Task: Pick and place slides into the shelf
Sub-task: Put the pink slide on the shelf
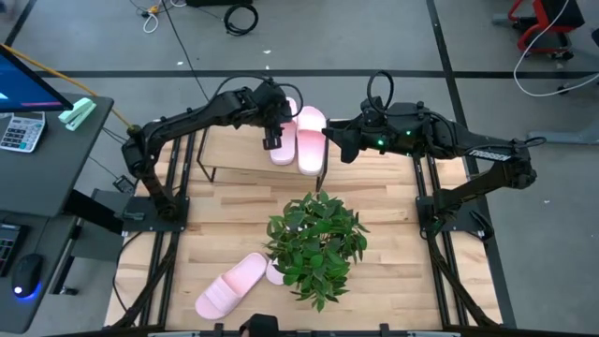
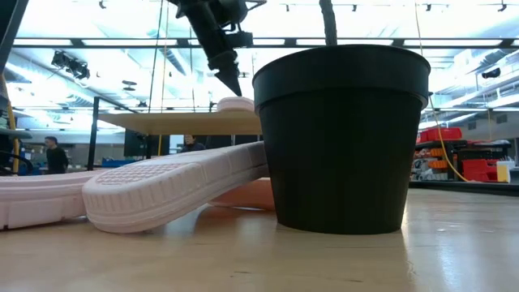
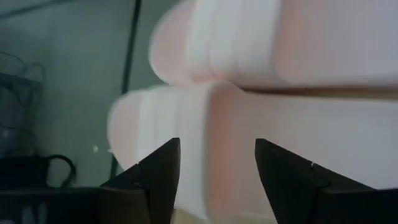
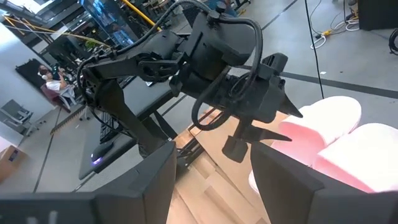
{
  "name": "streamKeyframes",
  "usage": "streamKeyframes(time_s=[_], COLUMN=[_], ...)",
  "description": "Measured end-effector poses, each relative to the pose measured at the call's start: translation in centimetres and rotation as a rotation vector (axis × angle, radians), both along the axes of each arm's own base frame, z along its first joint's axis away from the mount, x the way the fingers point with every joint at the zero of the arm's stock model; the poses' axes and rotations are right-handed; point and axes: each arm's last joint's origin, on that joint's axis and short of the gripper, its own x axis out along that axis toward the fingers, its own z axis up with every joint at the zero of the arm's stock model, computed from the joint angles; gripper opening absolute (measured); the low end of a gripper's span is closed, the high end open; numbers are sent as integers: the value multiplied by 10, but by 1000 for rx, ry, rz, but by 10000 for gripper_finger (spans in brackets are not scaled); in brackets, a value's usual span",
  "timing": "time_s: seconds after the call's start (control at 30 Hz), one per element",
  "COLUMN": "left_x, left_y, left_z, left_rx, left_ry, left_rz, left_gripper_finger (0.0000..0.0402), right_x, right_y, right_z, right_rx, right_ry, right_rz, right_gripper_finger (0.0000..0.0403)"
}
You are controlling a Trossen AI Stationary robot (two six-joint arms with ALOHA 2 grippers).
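Under the left hand (image 1: pixel 272 140) (fingers spread) lies a slide (image 1: pixel 284 140).

1. Light is bright and even; in the low view it comes from ceiling strips (image 2: pixel 454 40) that glare white.
2. In that view the pot (image 2: pixel 340 138) is a dark, backlit mass, and the near tabletop (image 2: pixel 243 259) is soft.
3. In the left wrist view the slides (image 3: pixel 298 124) just beyond the jaws are blurred, their edges smeared.
4. The high view is sharp, with faint shadows under the plant (image 1: pixel 316 245).
5. In the right wrist view the pale slides (image 4: pixel 348 143) past the jaws are nearly washed out.
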Motion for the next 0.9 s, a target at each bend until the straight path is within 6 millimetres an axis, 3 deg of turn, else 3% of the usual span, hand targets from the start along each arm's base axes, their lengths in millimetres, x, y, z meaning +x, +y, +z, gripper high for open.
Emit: streamKeyframes(time_s=[0.4, 0.57, 0.77, 0.9], left_x=[14, 16, 16, 16], left_y=[7, 8, 8, 9], left_z=[-18, -17, -17, -17], left_rx=[37, 69, 72, 80], left_ry=[27, 21, 20, 24], left_rz=[55, 87, 88, 99], left_gripper_finger=[169, 117, 19, 20], right_x=[0, 0, 0, 0], right_y=[0, 0, 0, 0], right_z=[0, 0, 0, 0], right_rx=[8, 11, 16, 16], right_ry=[-4, -5, -7, -7], right_rz=[-4, -4, -5, -5], right_gripper_finger=[213, 213, 213, 213])
